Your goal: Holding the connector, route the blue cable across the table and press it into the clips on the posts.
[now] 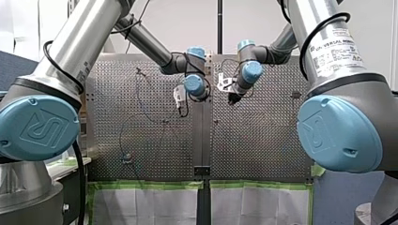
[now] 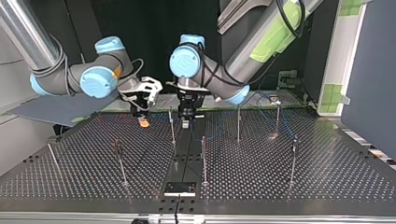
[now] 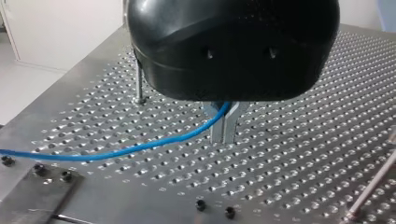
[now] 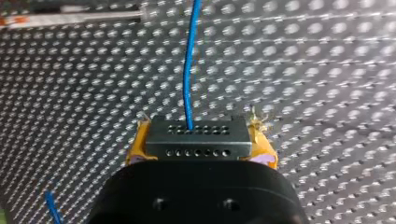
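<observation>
Near the midline of the counter, my right gripper clamps the connector, blue cable running ahead; my left gripper pinches that cable. Routing looks begun: next, carry the cable taut to a post and press down.

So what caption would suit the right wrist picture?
My right gripper clamps the connector between yellow pads, its blue cable running ahead over the perforated table.

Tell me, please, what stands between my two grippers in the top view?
In the top view a thin upright post stands in the gap between my right gripper, which holds the connector, and my left gripper, closed on the blue cable.
</observation>
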Robot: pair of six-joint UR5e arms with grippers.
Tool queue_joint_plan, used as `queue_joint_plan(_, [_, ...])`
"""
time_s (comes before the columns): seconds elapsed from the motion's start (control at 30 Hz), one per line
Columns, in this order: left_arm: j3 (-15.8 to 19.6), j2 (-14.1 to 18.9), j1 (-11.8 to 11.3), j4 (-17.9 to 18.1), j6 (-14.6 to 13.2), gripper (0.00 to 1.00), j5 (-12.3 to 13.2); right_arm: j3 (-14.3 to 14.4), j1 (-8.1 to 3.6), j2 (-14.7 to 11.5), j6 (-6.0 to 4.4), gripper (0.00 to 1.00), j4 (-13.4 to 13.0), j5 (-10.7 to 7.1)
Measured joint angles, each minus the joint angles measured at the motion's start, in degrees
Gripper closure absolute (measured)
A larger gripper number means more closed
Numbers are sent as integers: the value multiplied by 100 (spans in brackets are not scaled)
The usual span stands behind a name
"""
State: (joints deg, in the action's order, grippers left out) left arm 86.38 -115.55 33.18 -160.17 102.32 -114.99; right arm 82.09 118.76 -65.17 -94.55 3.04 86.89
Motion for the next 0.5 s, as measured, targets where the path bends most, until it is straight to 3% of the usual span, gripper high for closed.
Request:
queue_joint_plan(0.2, [273, -127, -53, 273, 3, 100, 226, 306, -27, -1, 114, 100, -141, -53])
queue_joint_plan(0.5, [703, -454, -61, 703, 51, 100, 377, 574, -55, -1, 133, 100, -246, -106])
